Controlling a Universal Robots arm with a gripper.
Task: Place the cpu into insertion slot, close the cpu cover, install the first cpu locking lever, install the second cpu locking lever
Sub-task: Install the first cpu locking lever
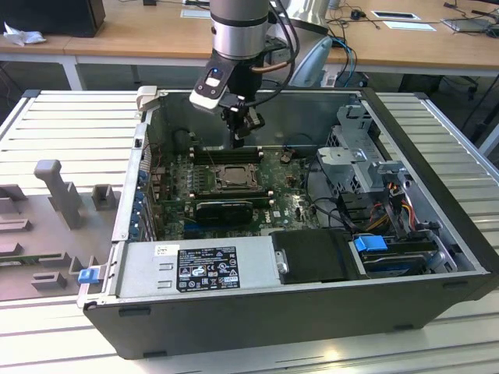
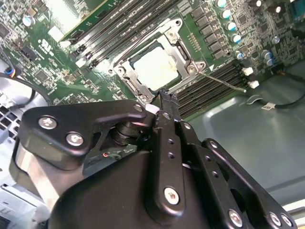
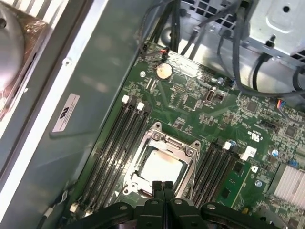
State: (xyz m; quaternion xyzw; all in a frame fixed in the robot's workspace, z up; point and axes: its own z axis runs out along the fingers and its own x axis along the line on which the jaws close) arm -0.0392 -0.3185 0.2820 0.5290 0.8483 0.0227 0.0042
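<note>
The cpu [image 3: 162, 167] [image 2: 155, 68] [image 1: 231, 178] lies flat in the insertion slot on the green board, its pale top showing. The silver cpu cover [image 3: 191, 160] [image 2: 137, 87] lies down around it as a frame, so the slot itself is hidden beneath them. A thin metal lever [image 2: 224, 81] sticks out from one corner of the socket over the memory slots. My gripper [image 3: 164, 185] [image 2: 164, 97] [image 1: 240, 137] hangs just above the socket's edge, fingers pressed together with nothing between them.
The board sits in an open computer case [image 1: 437, 234]. Long black memory slots [image 3: 119, 138] flank the socket. A grey power supply [image 1: 308, 255], a drive cage [image 1: 359, 156] with cables, and a finned heat sink [image 3: 290, 183] stand nearby. Grey fixtures [image 1: 58, 191] lie outside the case.
</note>
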